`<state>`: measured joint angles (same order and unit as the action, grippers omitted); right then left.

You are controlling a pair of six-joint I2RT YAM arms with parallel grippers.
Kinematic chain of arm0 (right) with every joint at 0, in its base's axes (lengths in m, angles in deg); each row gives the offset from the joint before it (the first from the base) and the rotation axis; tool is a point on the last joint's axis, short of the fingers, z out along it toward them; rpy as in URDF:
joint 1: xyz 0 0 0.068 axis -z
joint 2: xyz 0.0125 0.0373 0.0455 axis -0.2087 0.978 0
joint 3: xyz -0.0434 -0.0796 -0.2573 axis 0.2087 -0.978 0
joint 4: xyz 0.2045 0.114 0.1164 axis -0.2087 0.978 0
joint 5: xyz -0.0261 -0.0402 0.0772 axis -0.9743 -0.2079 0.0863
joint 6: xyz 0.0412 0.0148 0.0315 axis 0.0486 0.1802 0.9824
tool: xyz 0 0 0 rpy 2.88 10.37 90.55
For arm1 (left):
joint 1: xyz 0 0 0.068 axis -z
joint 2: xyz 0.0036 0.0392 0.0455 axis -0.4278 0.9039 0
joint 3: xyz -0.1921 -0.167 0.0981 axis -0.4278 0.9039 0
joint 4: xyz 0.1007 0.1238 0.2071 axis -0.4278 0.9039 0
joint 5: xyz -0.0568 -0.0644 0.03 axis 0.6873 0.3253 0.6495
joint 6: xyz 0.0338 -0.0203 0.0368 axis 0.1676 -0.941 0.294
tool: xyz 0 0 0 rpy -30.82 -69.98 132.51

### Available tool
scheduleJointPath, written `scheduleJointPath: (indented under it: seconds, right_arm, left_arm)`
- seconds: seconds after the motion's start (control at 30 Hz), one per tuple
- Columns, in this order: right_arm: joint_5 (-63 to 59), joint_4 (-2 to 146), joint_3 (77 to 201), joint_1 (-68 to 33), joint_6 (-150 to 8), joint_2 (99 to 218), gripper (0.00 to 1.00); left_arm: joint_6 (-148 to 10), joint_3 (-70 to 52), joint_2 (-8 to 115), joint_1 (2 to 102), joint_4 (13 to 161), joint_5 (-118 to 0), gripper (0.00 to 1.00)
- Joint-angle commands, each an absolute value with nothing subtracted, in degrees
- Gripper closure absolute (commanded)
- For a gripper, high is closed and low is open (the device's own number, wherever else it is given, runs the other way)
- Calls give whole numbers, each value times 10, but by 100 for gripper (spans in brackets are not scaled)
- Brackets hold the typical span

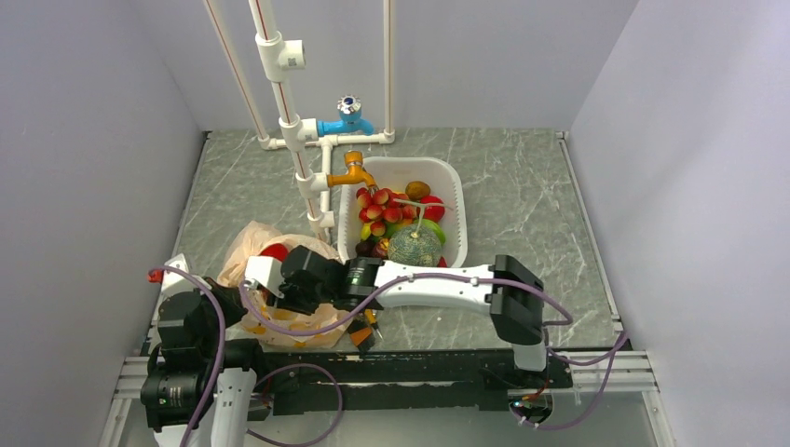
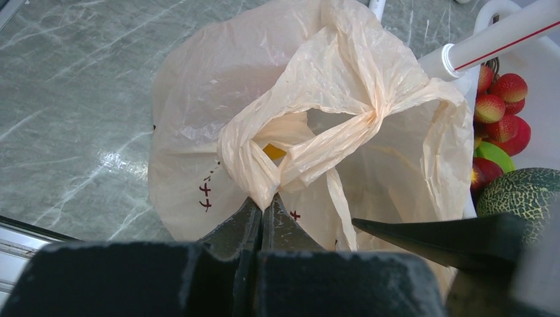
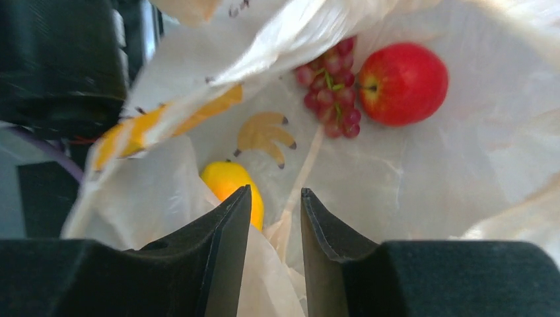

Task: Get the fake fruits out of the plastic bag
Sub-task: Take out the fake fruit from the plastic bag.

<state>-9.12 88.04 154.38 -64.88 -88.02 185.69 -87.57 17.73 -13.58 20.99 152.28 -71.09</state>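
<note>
Pinching a twisted fold of the bag (image 2: 218,72), the left gripper (image 2: 263,208) is clamping its jaws fully together on the film and holding the mouth up off the table (image 1: 522,186). The right gripper (image 3: 276,205) is reaching into that mouth, its two fingers standing a narrow gap apart over a crease of film; whether they are gripping anything cannot be told. Three items are lying inside the bag: one red fruit (image 3: 403,82), one grape bunch (image 3: 330,92) touching its left side, and one yellow fruit (image 3: 228,181) just beyond the right gripper's left finger. One melon (image 1: 415,247) is sitting outside the bag, at the near end of the white basin (image 1: 454,186) among small red and green fruits. The bag is lying just left of the basin.
</note>
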Motion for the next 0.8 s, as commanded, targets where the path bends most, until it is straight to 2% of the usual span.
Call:
scheduleJointPath:
  seconds: [0.0, 0.37, 0.63, 0.77]
  right_arm:
    - [-117, 914, 1567, -638, -903, 1883, 64]
    - [-60, 893, 1536, -596, -905, 1920, 65]
    - [52, 872, 1476, -595, -934, 1898, 42]
    - [100, 894, 1477, -596, -941, 1895, 36]
  left_arm:
    - [-866, 177, -133, 206, 1499, -696, 100]
    - [-862, 178, -140, 199, 1495, -691, 100]
    - [-862, 178, -137, 198, 1495, -691, 100]
    - [-862, 179, -137, 198, 1495, -690, 100]
